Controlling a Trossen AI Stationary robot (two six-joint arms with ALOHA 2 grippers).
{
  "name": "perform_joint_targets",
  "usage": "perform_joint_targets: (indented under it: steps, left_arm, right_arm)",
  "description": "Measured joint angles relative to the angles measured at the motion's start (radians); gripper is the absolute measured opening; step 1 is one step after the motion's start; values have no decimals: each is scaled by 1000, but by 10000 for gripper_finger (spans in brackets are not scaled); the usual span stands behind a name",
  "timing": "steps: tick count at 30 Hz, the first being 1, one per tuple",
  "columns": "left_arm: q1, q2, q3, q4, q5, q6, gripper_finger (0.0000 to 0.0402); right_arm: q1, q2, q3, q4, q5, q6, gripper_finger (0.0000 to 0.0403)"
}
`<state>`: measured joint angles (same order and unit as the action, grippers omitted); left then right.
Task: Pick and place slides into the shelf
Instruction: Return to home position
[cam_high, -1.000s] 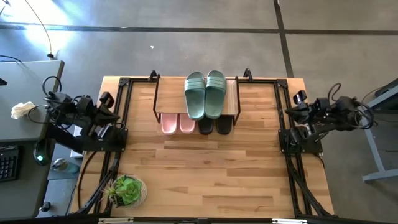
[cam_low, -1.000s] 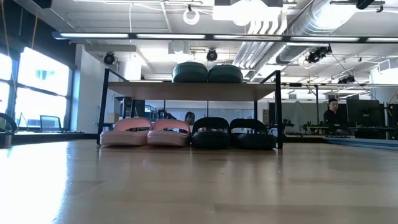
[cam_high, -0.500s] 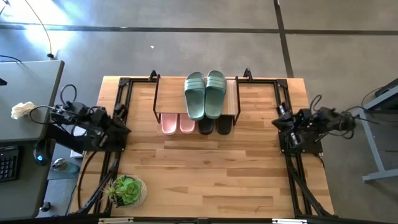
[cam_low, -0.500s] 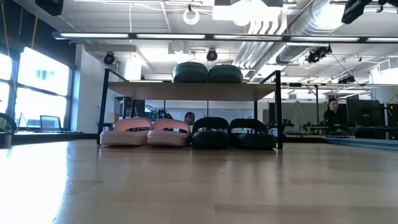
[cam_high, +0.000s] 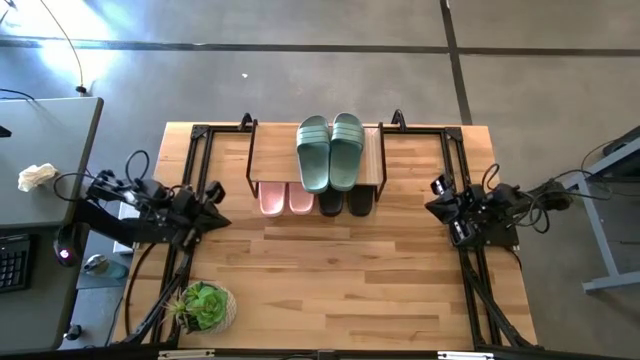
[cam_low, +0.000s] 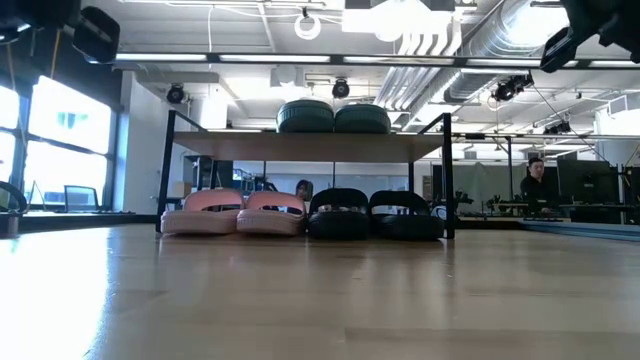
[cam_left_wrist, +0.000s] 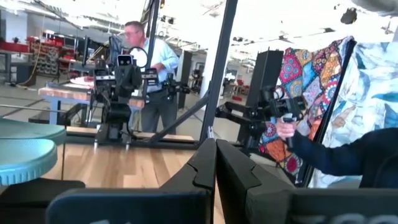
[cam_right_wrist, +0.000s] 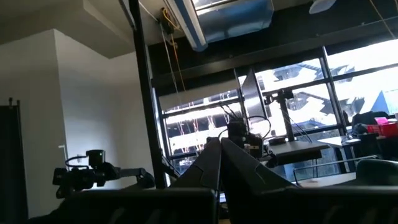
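Now sage green ribbed slides (cam_high: 330, 150) top the wooden-plank, black-wire shelf (cam_high: 265, 152), light pink slides (cam_high: 286, 198) and black slides (cam_high: 346, 202) beneath, left gripper (cam_high: 216, 204) and right gripper (cam_high: 436, 197) out to either side, fingers pressed together, empty.

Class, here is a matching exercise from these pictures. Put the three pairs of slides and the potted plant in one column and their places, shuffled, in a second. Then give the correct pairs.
Column A
1. green slides
2. pink slides
3. black slides
4. potted plant

Column B
a. under the shelf, on the right arm's side
b. at a corner of the table, on the left arm's side
c. on top of the shelf
d. under the shelf, on the left arm's side

Pairs: 1-c, 2-d, 3-a, 4-b
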<state>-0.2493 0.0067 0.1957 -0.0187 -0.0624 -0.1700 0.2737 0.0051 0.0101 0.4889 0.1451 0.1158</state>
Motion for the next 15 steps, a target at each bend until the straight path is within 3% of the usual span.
perform_joint_targets:
  steps: [15]
  left_arm:
    - [0, 0, -153, 172, 0, -26, 0]
  right_arm:
    - [0, 0, 0, -96, -1, 44, 0]
